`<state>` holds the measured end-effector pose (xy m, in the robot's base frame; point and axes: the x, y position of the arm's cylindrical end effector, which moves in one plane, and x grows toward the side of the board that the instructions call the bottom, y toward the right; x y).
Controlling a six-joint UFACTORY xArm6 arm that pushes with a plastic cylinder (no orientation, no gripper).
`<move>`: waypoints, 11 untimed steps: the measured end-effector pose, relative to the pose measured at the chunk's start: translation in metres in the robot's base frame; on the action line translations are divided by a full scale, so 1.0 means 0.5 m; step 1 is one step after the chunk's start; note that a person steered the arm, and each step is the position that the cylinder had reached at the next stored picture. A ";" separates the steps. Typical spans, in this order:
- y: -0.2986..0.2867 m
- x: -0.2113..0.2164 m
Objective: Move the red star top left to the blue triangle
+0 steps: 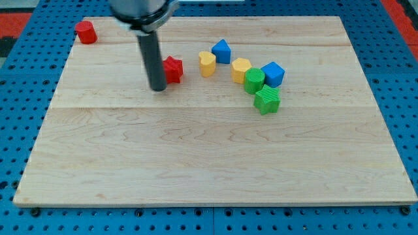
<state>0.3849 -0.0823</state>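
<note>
Board (pixel 215 170) of pale wood fills most of the frame and carries every block. Rod descends from the upper left; my tip (pixel 159 88) rests at the red star's (pixel 173 69) left edge, apparently touching, placed to push it rightward. No pincer exists, so nothing is grasped. Blue triangle (pixel 222 51), the target, sits upper centre, beside a yellow block (pixel 208 64). Right of centre, a second yellow block (pixel 240 69), two green blocks (pixel 255 79) (pixel 266 100) and a blue cube (pixel 273 74) huddle. A red cylinder (pixel 85 32) occupies the upper-left corner.
</note>
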 end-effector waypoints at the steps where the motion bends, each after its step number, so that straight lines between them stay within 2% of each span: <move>1: 0.033 -0.108; 2: 0.030 -0.156; 3: -0.016 -0.134; 4: -0.086 -0.150; 7: 0.120 -0.285; 8: 0.098 -0.281; 9: 0.085 -0.208; 10: 0.128 -0.160; 11: 0.203 -0.187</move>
